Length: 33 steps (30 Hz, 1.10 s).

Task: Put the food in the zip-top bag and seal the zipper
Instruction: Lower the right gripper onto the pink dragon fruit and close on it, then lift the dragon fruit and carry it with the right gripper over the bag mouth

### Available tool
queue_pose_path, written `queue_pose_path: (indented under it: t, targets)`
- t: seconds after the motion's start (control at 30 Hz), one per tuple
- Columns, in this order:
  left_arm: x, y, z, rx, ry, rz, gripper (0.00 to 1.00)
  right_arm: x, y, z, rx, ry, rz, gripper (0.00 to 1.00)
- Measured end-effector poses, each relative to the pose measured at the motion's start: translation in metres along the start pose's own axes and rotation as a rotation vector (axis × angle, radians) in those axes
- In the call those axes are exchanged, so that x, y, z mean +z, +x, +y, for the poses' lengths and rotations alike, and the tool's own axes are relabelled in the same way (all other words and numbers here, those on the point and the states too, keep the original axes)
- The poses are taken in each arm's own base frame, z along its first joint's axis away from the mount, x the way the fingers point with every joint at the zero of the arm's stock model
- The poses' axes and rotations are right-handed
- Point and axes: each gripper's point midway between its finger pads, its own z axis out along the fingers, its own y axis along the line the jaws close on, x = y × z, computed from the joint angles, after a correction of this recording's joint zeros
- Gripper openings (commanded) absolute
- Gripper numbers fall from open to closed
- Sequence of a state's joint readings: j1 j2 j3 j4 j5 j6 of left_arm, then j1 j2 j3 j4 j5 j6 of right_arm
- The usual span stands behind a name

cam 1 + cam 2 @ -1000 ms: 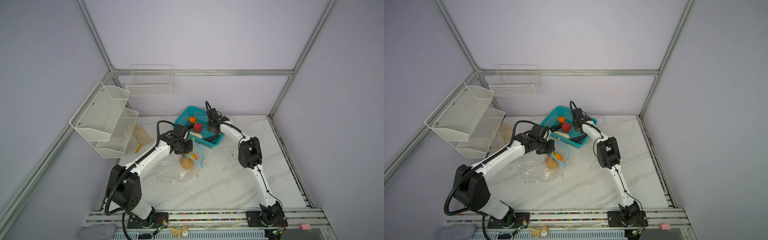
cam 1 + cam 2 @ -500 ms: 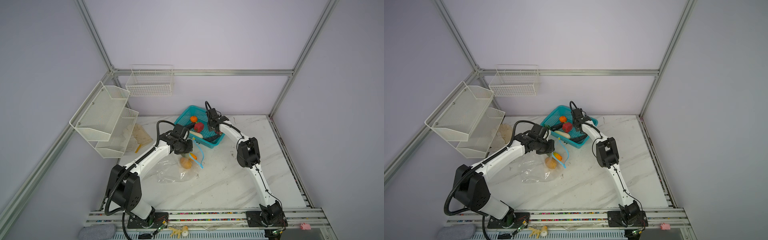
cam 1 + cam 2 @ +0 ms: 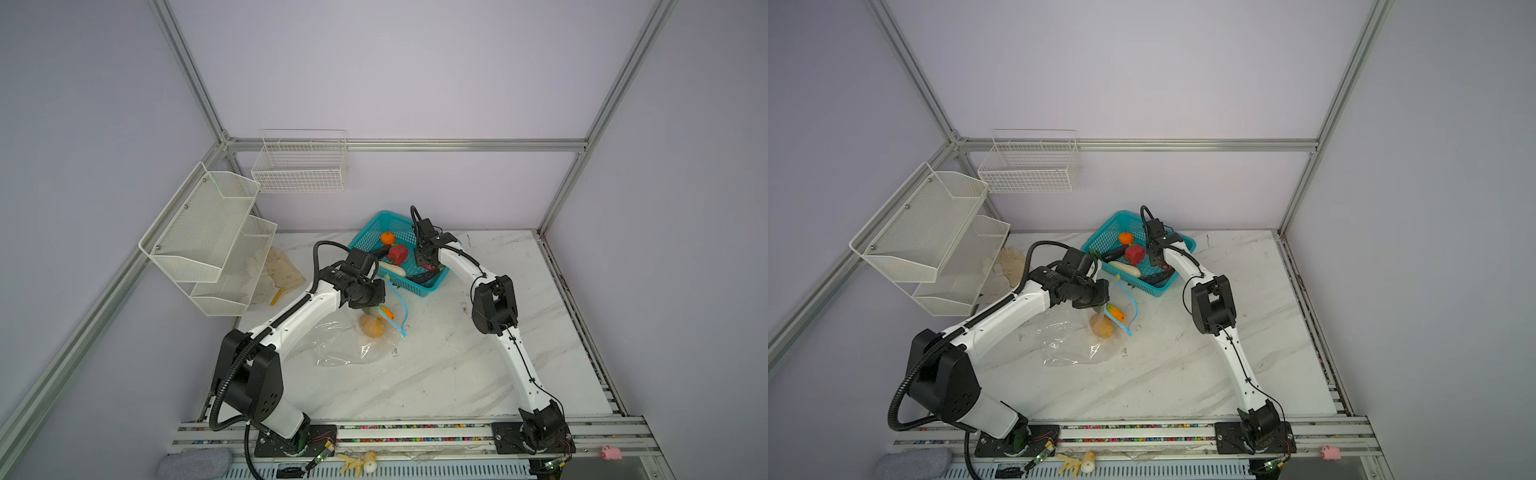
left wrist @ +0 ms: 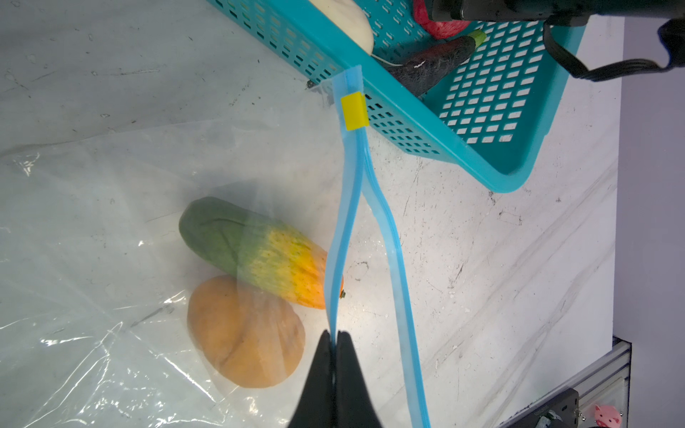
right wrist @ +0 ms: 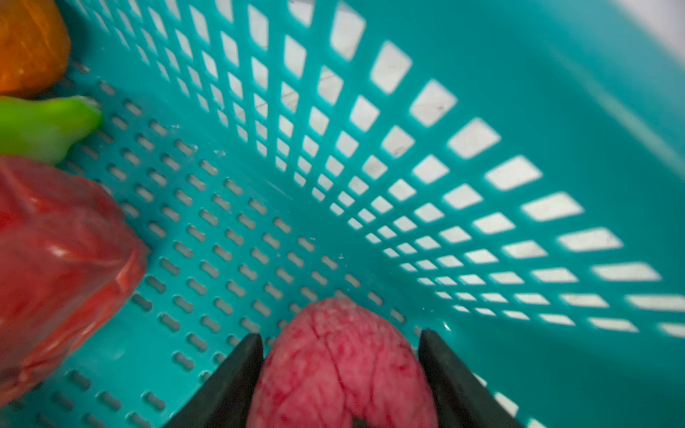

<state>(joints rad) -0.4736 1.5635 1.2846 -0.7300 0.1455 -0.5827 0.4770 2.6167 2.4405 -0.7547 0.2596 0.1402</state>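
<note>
Clear zip-top bag (image 4: pixel 74 259), mouth parted; left gripper (image 4: pixel 336 335) pinching its blue zipper (image 4: pixel 350 207); right gripper (image 5: pixel 340 333) straddling pink food (image 5: pixel 341 374) in teal basket (image 5: pixel 556 92), clamping unclear.

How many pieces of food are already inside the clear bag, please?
2: a green-to-orange piece just inside the clear bag mouth, and a tan round piece right beside it. More could be hidden under the left arm.

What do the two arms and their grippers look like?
The left arm and right arm have white links and boxy black joints. A ribbed black hose follows the left one, a thin black cable the right. The left gripper and right gripper have tapered black fingers.
</note>
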Motion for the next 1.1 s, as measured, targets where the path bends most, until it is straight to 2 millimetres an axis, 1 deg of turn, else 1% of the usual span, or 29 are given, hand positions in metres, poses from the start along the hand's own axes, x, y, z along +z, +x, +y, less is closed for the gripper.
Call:
queue_pose_path:
  t: [0.3, 0.47, 0.67, 0.83, 1.1]
  targets:
    - [0.0, 0.0, 0.0, 0.0, 0.0, -0.001, 0.0, 0.0, -0.002, 0.006, 0.014, -0.044, -0.002, 0.55]
    - [0.0, 0.0, 0.0, 0.0, 0.0, -0.001, 0.0, -0.001, -0.004, 0.009, 0.018, -0.063, -0.005, 0.53]
    - [0.0, 0.0, 0.0, 0.0, 0.0, -0.001, 0.0, -0.01, -0.008, 0.014, 0.024, -0.098, -0.012, 0.52]
    - [-0.001, -0.001, 0.0, 0.0, 0.001, -0.004, 0.0, -0.033, -0.02, 0.014, 0.033, -0.131, -0.038, 0.51]
    - [-0.002, -0.001, -0.001, 0.0, 0.005, -0.008, 0.0, -0.082, -0.035, 0.015, 0.055, -0.221, -0.087, 0.51]
